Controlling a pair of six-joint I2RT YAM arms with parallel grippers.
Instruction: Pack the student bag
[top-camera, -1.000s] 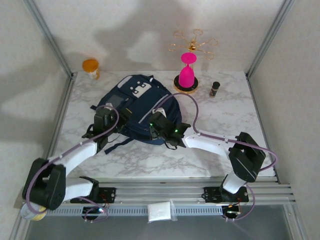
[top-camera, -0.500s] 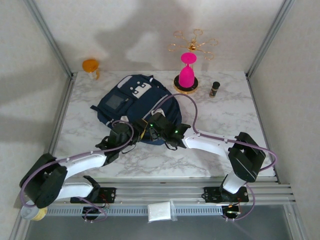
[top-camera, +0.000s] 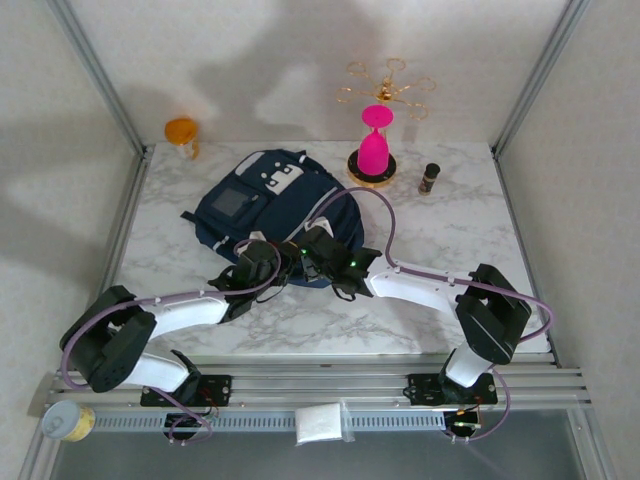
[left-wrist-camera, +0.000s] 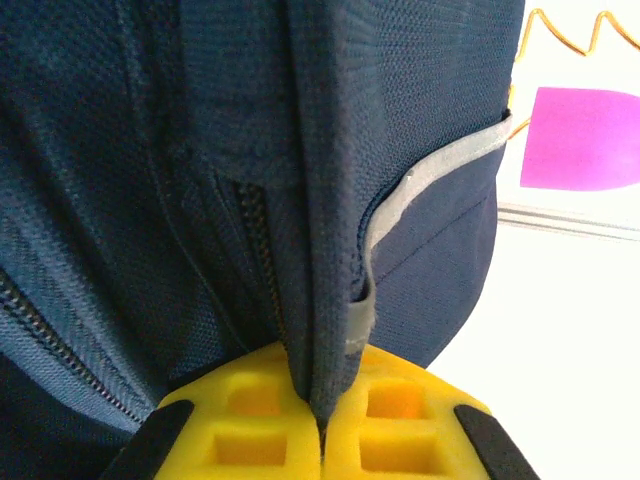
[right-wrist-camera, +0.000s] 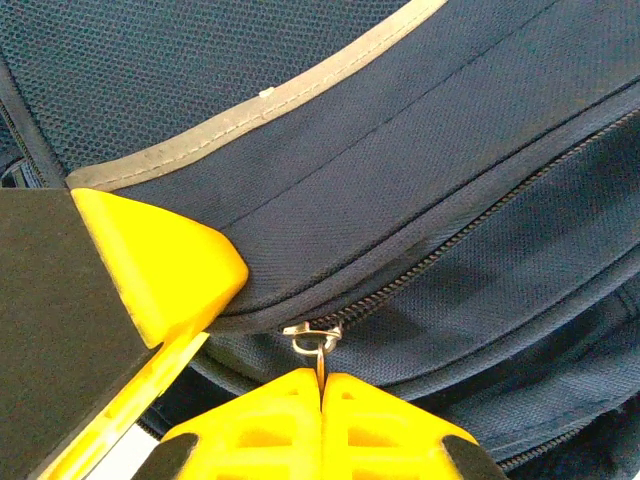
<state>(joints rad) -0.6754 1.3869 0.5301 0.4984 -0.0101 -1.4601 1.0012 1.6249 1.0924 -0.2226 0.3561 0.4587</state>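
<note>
At the six o'clock edge of the bag (top-camera: 262, 200), lying mid-table, the left gripper (left-wrist-camera: 320, 425) has just swung in and clamped a fabric fold. The right gripper (right-wrist-camera: 322, 385) stays pinched on the zipper pull (right-wrist-camera: 312, 343). The bag now looks braced for unzipping.

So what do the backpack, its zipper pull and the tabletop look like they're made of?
Backpack: navy woven fabric, matte, likely nylon or polyester; mesh-like weave shows. Zipper pull: shiny silver metal, apparently. Tabletop: white marble look with grey veins, possibly laminate.
</note>
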